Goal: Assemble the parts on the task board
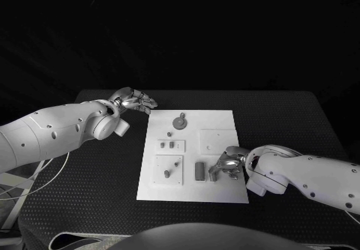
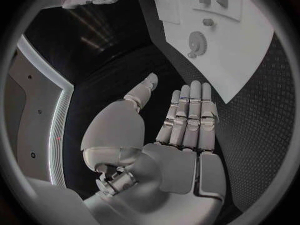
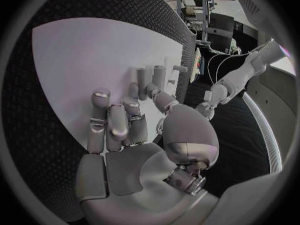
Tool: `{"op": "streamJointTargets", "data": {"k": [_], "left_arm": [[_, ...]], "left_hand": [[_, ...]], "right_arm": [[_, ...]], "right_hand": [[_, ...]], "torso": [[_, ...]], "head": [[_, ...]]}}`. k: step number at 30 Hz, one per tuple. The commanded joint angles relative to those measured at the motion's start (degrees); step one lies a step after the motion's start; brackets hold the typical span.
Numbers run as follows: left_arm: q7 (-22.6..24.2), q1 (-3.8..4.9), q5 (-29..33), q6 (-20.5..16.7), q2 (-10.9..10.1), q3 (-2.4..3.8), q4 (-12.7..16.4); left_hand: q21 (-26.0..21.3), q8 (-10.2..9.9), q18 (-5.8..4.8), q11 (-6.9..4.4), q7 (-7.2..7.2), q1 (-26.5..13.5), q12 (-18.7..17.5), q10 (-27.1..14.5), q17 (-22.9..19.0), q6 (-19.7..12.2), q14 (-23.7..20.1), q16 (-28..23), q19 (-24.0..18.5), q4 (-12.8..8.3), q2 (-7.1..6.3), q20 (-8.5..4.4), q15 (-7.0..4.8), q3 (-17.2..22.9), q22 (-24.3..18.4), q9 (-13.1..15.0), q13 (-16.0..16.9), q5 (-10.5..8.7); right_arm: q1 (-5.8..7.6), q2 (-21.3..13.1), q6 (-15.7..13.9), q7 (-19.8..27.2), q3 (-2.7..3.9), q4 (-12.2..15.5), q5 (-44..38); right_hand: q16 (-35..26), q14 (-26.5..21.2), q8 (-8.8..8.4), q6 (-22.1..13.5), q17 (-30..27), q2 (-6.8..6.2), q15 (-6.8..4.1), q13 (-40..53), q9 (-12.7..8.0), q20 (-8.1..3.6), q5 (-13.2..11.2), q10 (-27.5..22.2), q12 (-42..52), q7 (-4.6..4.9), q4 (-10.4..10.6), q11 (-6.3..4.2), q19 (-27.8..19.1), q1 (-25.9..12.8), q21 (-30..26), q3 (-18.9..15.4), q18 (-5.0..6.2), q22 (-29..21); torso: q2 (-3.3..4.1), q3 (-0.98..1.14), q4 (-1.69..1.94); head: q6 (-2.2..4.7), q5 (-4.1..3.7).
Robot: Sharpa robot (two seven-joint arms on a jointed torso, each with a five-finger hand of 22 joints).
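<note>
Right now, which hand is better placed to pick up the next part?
Right. The right hand has its fingers on one of the parts on the task board; the left hand sits open off the board's far corner.

The black worktop [image 1: 300,120] looks matt and finely textured; the flat white task board [image 1: 217,117] smooth, matt; each silver robot hand [image 2: 181,130] glossy metal.

You are working in dim, nearly colourless light: the task board [image 1: 225,194] is the one bright patch, and the bench [image 1: 300,120] round it sinks into black beyond its far edge. Soft highlights sit on the left robot hand [image 2: 181,130]. Both wrist views bend the board's straight edges and darken toward their circular rims.
</note>
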Motion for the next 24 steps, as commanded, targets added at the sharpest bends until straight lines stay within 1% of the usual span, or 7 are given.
{"op": "streamJointTargets", "data": {"k": [1, 8, 15, 17, 19, 21, 24], "left_arm": [[0.34, 0.04, 0.32, 0.63, 0.03, 0.03, 0.13], [0.33, 0.04, 0.32, 0.71, 0.02, 0.03, 0.15], [0.36, 0.04, 0.32, 0.68, 0.00, 0.03, 0.15], [0.36, 0.04, 0.32, 0.68, 0.01, 0.03, 0.17], [0.38, 0.04, 0.32, 0.68, 0.01, 0.03, 0.17], [0.38, 0.04, 0.32, 0.65, 0.01, 0.03, 0.15], [0.39, 0.04, 0.32, 0.65, 0.00, 0.03, 0.16]], "left_hand": [[0.34, 0.30, -0.17, 0.16, -0.10, -0.48, 0.05, -0.25, 0.08, -0.50, 0.37, -0.21, -0.14, -0.19, 0.02, 0.23, 0.10, -0.31, -0.09, -0.09, -0.09, -0.05], [0.35, 0.31, -0.16, 0.15, -0.10, -0.36, 0.06, -0.24, 0.15, -0.52, 0.38, -0.26, -0.15, -0.31, -0.03, 0.23, 0.09, -0.29, -0.10, -0.10, -0.10, -0.05], [0.35, 0.32, -0.16, 0.16, -0.10, -0.37, 0.06, -0.25, 0.18, -0.51, 0.38, -0.28, -0.15, -0.32, -0.03, 0.24, 0.09, -0.30, -0.10, -0.10, -0.10, -0.05], [0.35, 0.32, -0.16, 0.16, -0.10, -0.37, 0.06, -0.25, 0.19, -0.51, 0.39, -0.29, -0.15, -0.32, -0.03, 0.24, 0.09, -0.30, -0.10, -0.10, -0.10, -0.05], [0.36, 0.33, -0.17, 0.16, -0.10, -0.37, 0.06, -0.25, 0.20, -0.51, 0.39, -0.29, -0.15, -0.32, -0.02, 0.24, 0.10, -0.30, -0.10, -0.10, -0.10, -0.05], [0.36, 0.33, -0.17, 0.16, -0.10, -0.37, 0.06, -0.25, 0.21, -0.51, 0.39, -0.30, -0.15, -0.32, -0.02, 0.24, 0.10, -0.31, -0.10, -0.10, -0.10, -0.05], [0.36, 0.34, -0.17, 0.16, -0.10, -0.37, 0.07, -0.25, 0.22, -0.50, 0.39, -0.31, -0.15, -0.33, -0.02, 0.24, 0.10, -0.31, -0.10, -0.10, -0.10, -0.05]], "right_arm": [[-0.29, 0.37, 1.18, 1.18, -0.12, 0.26, 0.19], [-0.29, 0.34, 1.30, 1.34, -0.12, 0.21, 0.42], [-0.29, 0.30, 0.82, 1.34, -0.12, 0.23, 0.52], [-0.29, 0.30, 0.21, 1.38, -0.12, 0.23, 0.52], [-0.30, 0.32, -0.01, 1.37, -0.12, 0.23, 0.51], [-0.30, 0.32, 0.01, 1.35, -0.12, 0.24, 0.51], [-0.30, 0.28, -0.54, 1.27, -0.12, 0.24, 0.46]], "right_hand": [[-0.32, -0.25, -0.50, -1.91, -0.10, -1.24, 0.03, -0.08, -0.26, 0.13, 0.38, -0.07, -0.21, 1.98, 0.48, 0.33, 0.54, -1.41, -0.31, 0.45, 1.54, 0.46], [-0.38, -0.15, -0.69, -1.81, -0.26, -4.03, -0.02, -0.18, -0.36, -0.12, 0.38, -0.02, -0.20, 1.95, 3.19, 0.29, 0.99, -3.69, -0.62, 1.58, 1.54, 0.25], [-0.46, -0.24, -0.79, -1.86, -0.50, -4.92, -0.02, -0.21, -0.37, -0.23, 0.38, -0.06, -0.20, 1.97, 4.06, 0.31, 1.08, -4.04, -0.73, 2.10, 1.54, 0.23], [-0.45, -0.21, -0.78, -1.85, -0.45, -4.76, -0.03, -0.21, -0.36, -0.26, 0.38, -0.06, -0.18, 1.96, 4.11, 0.30, 1.11, -3.93, -0.73, 2.24, 1.53, 0.24], [-0.36, -0.09, -0.70, -1.70, -0.29, -3.35, -0.08, -0.19, -0.30, -0.41, 0.38, -0.02, -0.12, 1.89, 3.59, 0.23, 1.17, -3.02, -0.68, 2.72, 1.54, 0.30], [-0.27, -0.02, -0.62, -1.58, -0.16, -1.82, -0.11, -0.16, -0.20, -0.46, 0.39, 0.04, -0.01, 1.86, 2.26, 0.20, 1.16, -2.20, -0.58, 2.67, 1.54, 0.45], [-0.23, 0.02, -0.55, -1.44, -0.09, -0.95, -0.12, -0.17, -0.11, -0.39, 0.38, 0.06, 0.03, 1.83, 1.15, 0.18, 1.12, -2.17, -0.54, 2.28, 1.53, 0.57]], "torso": [[0.01, 0.03, -0.01], [0.00, 0.01, -0.01], [0.00, 0.00, -0.02], [0.00, 0.00, -0.02], [0.00, 0.01, 0.00], [0.00, 0.00, -0.02], [0.00, 0.00, -0.02]], "head": [[-0.03, 0.05], [-0.05, 0.09], [-0.08, 0.18], [-0.08, 0.18], [-0.08, 0.20], [-0.06, 0.20], [-0.06, 0.20]]}}
